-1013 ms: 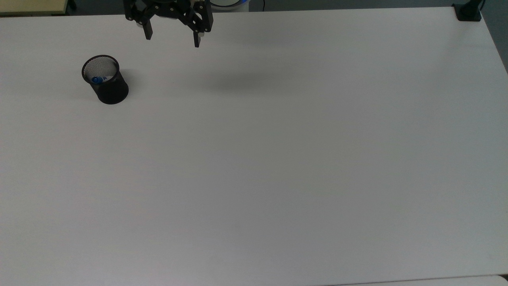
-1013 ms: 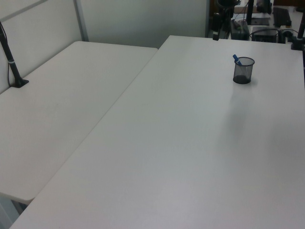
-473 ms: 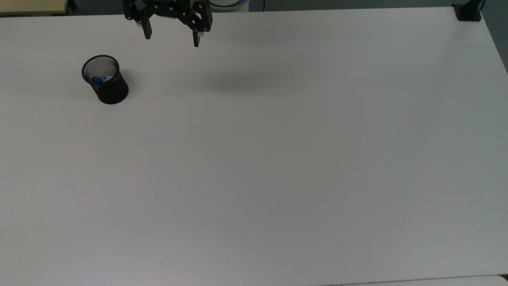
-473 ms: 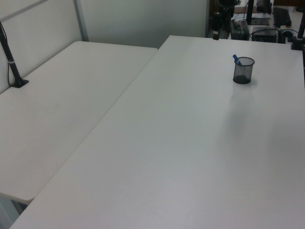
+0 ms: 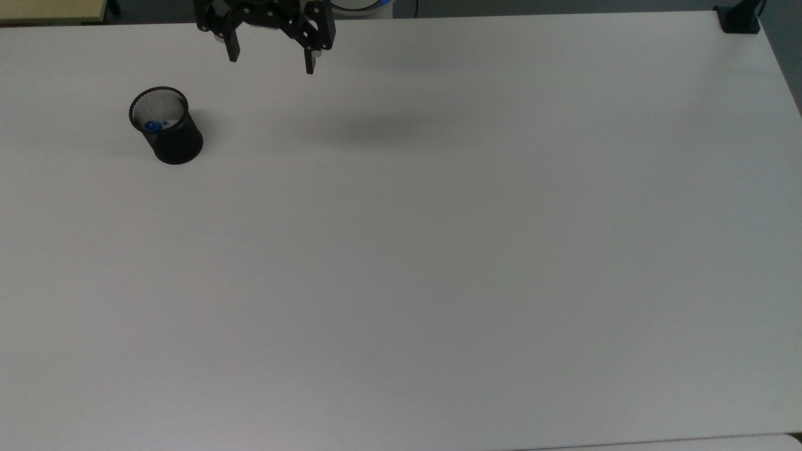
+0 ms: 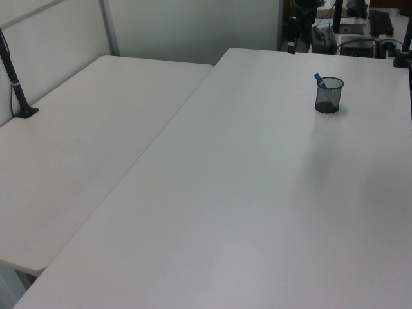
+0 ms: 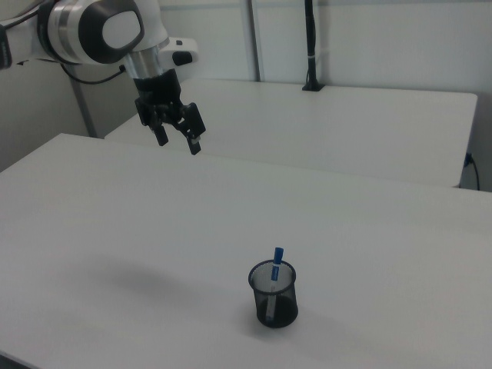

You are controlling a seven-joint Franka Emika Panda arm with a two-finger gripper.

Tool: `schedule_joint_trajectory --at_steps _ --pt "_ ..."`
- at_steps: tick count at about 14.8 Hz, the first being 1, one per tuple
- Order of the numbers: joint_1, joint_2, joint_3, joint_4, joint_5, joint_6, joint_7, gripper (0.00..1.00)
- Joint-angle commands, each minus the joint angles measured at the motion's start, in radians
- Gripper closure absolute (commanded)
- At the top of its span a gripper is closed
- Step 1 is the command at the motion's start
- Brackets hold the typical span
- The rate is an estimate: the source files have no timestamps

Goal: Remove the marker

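The marker [image 7: 276, 265] stands in a black mesh cup [image 7: 274, 296], its blue cap poking above the rim; its white barrel shows through the mesh. In the top view the blue cap of the marker [image 5: 152, 126] lies inside the cup [image 5: 168, 128] at the top view's left. In the left view the marker [image 6: 320, 80] leans on the rim of the cup [image 6: 328, 95]. My gripper [image 5: 271, 66] hangs open high above the table's far edge, well to the right of the cup in the top view. The gripper [image 7: 178, 141] holds nothing.
The white table [image 5: 438, 250] carries the cup alone. A second white table [image 6: 71, 141] adjoins it on the left view's left. A black clamp post [image 5: 739, 19] sits at the top view's far right corner.
The gripper has not moved. The cup and marker have not moved.
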Motion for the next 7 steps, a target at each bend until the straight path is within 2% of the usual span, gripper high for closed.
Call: schedule_joint_trajectory --at_steps 1,5,7 --pt "0.01 -0.014 -0.014 0.007 0.003 -0.036 -0.027 0.0" --pt "0.004 -0.018 -0.016 0.004 0.003 -0.035 -0.039 0.0" --pt "-0.007 -0.032 -0.021 -0.002 0.003 -0.038 -0.112 0.0"
